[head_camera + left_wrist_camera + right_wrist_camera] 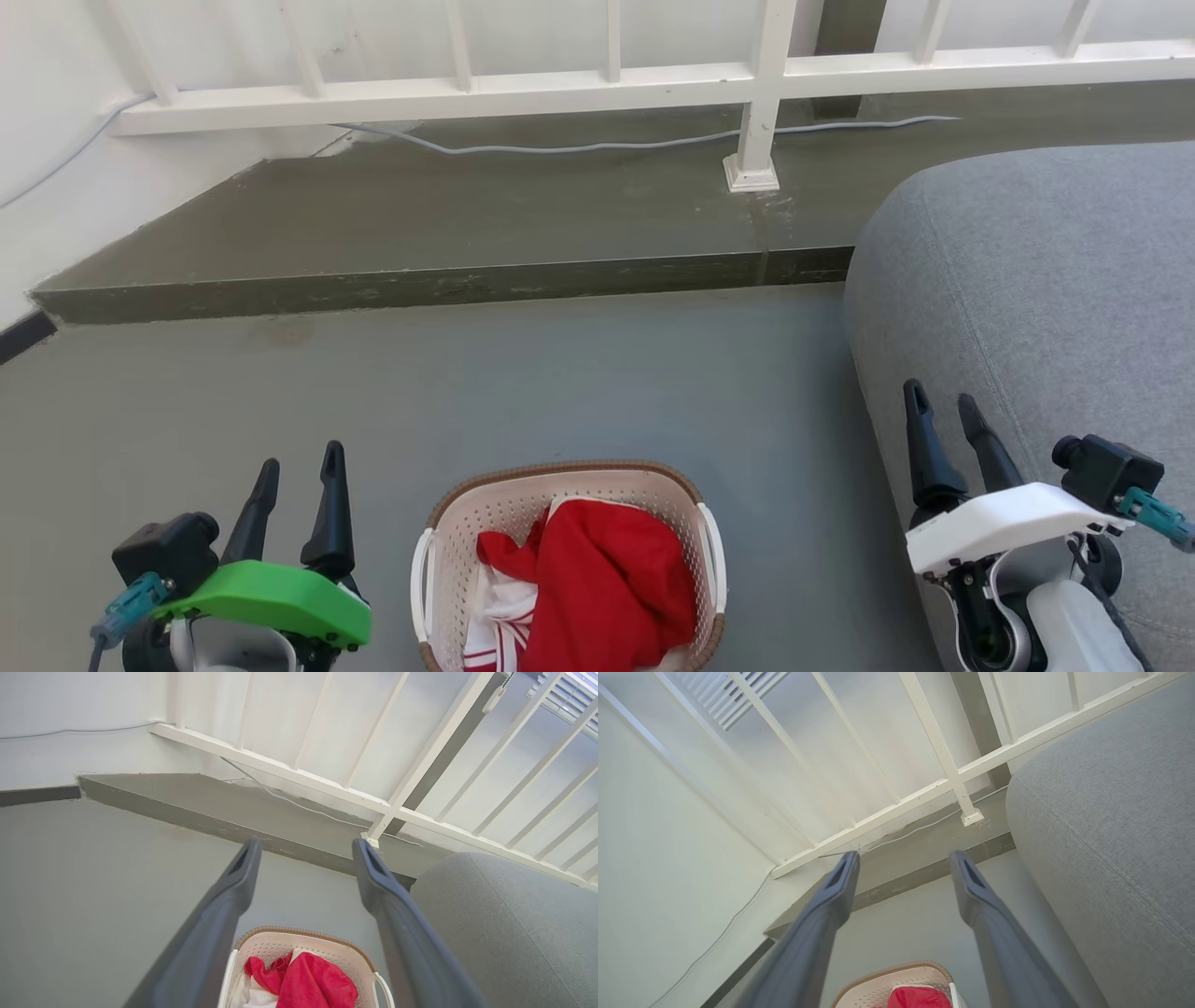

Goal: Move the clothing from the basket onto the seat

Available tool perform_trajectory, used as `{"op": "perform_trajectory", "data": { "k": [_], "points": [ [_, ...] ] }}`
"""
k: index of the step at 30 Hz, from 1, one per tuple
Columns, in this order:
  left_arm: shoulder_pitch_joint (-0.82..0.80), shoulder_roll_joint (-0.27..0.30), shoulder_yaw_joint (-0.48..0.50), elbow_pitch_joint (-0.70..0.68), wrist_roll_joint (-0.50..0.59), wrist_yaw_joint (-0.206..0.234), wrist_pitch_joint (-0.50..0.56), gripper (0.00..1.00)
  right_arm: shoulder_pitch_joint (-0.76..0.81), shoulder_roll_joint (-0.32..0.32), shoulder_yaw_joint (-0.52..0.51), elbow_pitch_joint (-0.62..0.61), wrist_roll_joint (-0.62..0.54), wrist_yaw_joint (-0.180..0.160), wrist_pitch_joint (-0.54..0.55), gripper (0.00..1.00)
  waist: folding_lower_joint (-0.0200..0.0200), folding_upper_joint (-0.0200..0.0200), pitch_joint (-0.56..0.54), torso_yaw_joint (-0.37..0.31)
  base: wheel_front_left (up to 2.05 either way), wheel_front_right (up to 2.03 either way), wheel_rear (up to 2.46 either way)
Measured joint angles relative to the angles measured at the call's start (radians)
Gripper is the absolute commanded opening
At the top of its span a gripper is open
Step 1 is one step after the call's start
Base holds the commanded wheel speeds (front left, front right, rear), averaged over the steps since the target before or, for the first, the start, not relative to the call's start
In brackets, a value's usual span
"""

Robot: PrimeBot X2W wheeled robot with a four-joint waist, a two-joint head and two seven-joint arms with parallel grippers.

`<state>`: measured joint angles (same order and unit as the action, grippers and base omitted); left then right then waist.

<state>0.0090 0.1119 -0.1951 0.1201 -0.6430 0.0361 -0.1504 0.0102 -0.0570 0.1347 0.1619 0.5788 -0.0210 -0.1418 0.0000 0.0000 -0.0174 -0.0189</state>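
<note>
The cream basket [448,551] with a brown rim stands on the grey floor at the bottom centre of the head view, holding the red clothing [597,579] with white stripe trim. Both also appear in the left wrist view as basket [266,945] and clothing [313,982], and low in the right wrist view as basket [878,989] and clothing [917,997]. The grey seat [1046,271] fills the right side. My left gripper [301,459] hangs open left of the basket. Above the seat's front edge, my right gripper [941,399] is open and empty.
A raised concrete step [448,280] runs across the floor beyond the basket. A white railing [597,89] with a post [758,112] stands on it, and a grey cable [597,145] lies along its base. A white wall [56,187] closes the left.
</note>
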Motion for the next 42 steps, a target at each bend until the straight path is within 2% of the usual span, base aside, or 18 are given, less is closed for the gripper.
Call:
{"op": "perform_trajectory", "data": {
  "k": [6, 26, 29, 42],
  "points": [
    [0.022, 0.0, -0.001, -0.006, 0.067, 0.013, -0.019, 1.0, 0.0, -0.001, 0.011, -0.013, -0.087, -0.023, -0.022, 1.0, 0.0, 0.0, -0.002, -0.003, 0.0, 0.0, 0.0],
    [0.058, 0.008, -0.025, -0.044, 0.318, 0.061, -0.087, 1.0, 0.002, -0.007, 0.062, -0.054, -0.366, -0.062, -0.094, 1.0, 0.0, 0.0, -0.01, -0.01, 0.0, 0.0, 0.0],
    [0.059, 0.01, -0.029, -0.05, 0.364, 0.063, -0.099, 1.0, 0.002, -0.008, 0.069, -0.06, -0.411, -0.076, -0.105, 1.0, 0.0, 0.0, -0.011, -0.011, 0.0, 0.0, 0.0],
    [0.061, 0.009, -0.022, -0.048, 0.365, 0.07, -0.101, 1.0, 0.002, -0.008, 0.066, -0.061, -0.421, -0.078, -0.11, 1.0, 0.0, 0.0, -0.011, -0.012, 0.0, 0.0, 0.0]
  ]
}}
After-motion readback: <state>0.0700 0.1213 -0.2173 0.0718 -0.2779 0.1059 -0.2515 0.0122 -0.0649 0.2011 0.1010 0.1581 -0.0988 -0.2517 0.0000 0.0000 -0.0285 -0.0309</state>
